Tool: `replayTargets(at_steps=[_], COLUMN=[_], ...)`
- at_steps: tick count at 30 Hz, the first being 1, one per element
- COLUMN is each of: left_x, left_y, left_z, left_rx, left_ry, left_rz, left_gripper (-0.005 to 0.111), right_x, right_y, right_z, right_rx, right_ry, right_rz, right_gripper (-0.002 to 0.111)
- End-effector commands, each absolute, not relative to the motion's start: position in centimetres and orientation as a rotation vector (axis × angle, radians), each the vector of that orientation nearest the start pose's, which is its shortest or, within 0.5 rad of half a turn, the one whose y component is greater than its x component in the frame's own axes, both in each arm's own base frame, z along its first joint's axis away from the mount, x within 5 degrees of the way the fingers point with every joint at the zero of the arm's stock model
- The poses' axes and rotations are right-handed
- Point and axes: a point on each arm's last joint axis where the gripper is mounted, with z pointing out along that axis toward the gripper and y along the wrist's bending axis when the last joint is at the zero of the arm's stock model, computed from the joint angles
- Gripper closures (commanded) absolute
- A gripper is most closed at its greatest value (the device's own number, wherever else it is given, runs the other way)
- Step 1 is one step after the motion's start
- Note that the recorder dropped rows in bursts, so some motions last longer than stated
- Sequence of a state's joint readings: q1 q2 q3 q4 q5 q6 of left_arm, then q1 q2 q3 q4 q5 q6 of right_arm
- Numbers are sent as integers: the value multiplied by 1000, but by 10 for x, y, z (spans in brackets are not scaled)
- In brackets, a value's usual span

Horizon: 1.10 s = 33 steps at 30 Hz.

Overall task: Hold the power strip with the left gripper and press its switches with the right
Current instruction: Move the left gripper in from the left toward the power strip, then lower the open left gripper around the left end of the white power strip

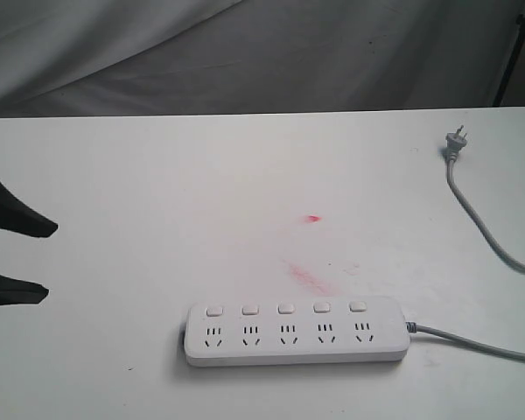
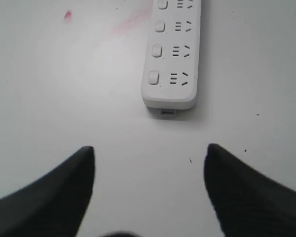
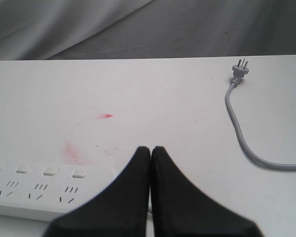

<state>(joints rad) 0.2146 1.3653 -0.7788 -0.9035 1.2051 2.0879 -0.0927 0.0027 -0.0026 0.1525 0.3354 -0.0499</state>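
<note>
Left gripper [image 2: 150, 165] spread wide, short of power strip [image 1: 297, 332] (centre on its end before clamping); right gripper [image 3: 151, 160] pressed together

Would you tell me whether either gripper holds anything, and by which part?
Nothing: the left gripper is open, clear of the power strip; the right gripper is shut, empty.

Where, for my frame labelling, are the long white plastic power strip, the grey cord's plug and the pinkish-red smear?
Long white plastic power strip [image 1: 287, 351]: exterior view, casing below middle socket.
Grey plug [image 1: 454, 147]: exterior view, plug body.
Pinkish-red smear [image 1: 308, 278]: exterior view, its centre.
</note>
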Motion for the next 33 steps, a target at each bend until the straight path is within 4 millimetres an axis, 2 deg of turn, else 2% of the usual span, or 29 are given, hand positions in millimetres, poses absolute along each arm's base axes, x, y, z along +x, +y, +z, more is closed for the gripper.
replayTargets(at_steps=[1,5,21,27,33], left_x=[226,228,233,235,233], left_y=[-23,-25,-25,-39,-57], left_z=[249,251,238,229,215], left_rx=[1512,1473,1496,1550,1683], left_ry=[1742,1731,1763,1746,1725], left_rz=[-599,-608,-673,-746,-823], left_gripper=[21,11,11,11,11], right_x=[54,54,54,54,54], right_y=[-1,-1,-1,-1,-1], right_z=[183,183,183,183,183], right_rx=[137,137,137,137,137], right_ry=[1809,1809,1809,1809,1809], right_rz=[35,35,35,35,35], right_gripper=[108,108,108,108,108])
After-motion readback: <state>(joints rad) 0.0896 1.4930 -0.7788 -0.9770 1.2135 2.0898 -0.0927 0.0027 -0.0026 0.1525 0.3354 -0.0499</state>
